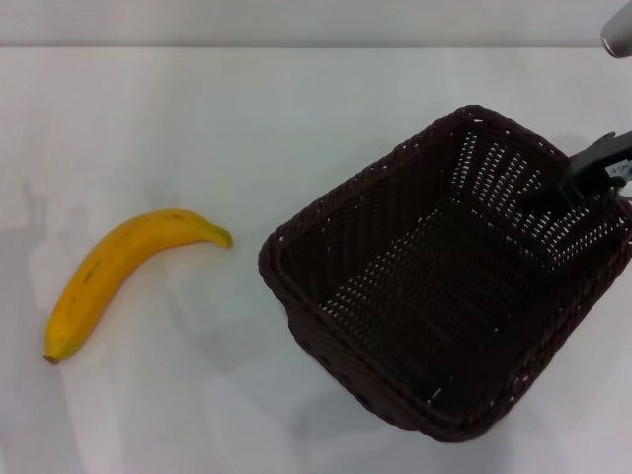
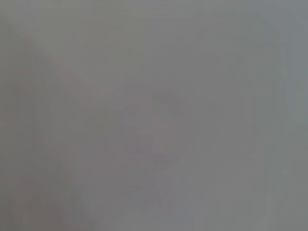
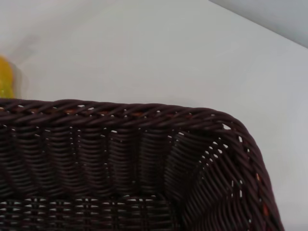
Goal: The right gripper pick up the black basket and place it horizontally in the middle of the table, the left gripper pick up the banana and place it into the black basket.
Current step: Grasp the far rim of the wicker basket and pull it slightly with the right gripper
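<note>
- The black basket (image 1: 449, 286) sits on the right half of the table (image 1: 247, 118), turned at an angle so one corner points toward the robot and another toward the far right (it also looks a bit tipped, though that's hard to call).
- The right gripper (image 1: 583, 178) reaches in from the right edge and sits at the basket's far-right wall, with a dark finger over the rim there. Whether it's actually clamped on the wicker or just resting against it can't be told from these views.
- The right wrist view looks down into the basket (image 3: 144, 159), showing its braided rim and one rounded corner, with bare table (image 3: 159, 53) beyond.
- The banana (image 1: 123, 272) lies flat on the left side of the table, well apart from the basket, its stem end pointing toward the basket.
- A sliver of yellow banana (image 3: 5, 79) peeks in at the edge of the right wrist view.
- The left gripper isn't visible anywhere; its wrist view is just plain grey.
</note>
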You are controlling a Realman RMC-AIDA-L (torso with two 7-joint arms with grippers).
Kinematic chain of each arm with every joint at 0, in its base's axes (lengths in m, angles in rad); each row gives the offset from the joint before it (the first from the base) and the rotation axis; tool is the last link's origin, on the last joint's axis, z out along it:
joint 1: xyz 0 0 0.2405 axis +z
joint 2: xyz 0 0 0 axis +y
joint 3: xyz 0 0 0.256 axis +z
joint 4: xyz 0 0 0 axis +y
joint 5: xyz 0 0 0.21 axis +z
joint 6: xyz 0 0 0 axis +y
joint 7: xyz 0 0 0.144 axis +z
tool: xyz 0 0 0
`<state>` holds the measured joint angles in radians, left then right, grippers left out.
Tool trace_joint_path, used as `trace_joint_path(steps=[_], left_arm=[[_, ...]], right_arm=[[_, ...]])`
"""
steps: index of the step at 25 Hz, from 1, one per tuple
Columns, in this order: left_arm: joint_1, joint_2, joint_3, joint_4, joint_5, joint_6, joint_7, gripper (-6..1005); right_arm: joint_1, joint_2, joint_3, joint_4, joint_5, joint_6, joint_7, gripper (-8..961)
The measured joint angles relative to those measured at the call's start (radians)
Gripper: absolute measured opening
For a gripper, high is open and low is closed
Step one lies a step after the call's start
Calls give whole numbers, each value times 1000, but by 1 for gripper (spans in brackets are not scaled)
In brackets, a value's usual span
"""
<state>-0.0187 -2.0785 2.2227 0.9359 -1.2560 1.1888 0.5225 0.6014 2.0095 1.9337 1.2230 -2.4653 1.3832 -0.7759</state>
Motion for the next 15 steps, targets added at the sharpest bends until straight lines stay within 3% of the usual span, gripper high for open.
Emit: trace_joint_path(steps=[2,15], left_arm=[[-2,0,1,-6,0,0,-4,885],[-13,0,2,-11,1,0,-6,885]], right_arm=[[0,0,-2,0,-2,-2,7,409],[-1,2,-27,53,-5,-16,63,337]])
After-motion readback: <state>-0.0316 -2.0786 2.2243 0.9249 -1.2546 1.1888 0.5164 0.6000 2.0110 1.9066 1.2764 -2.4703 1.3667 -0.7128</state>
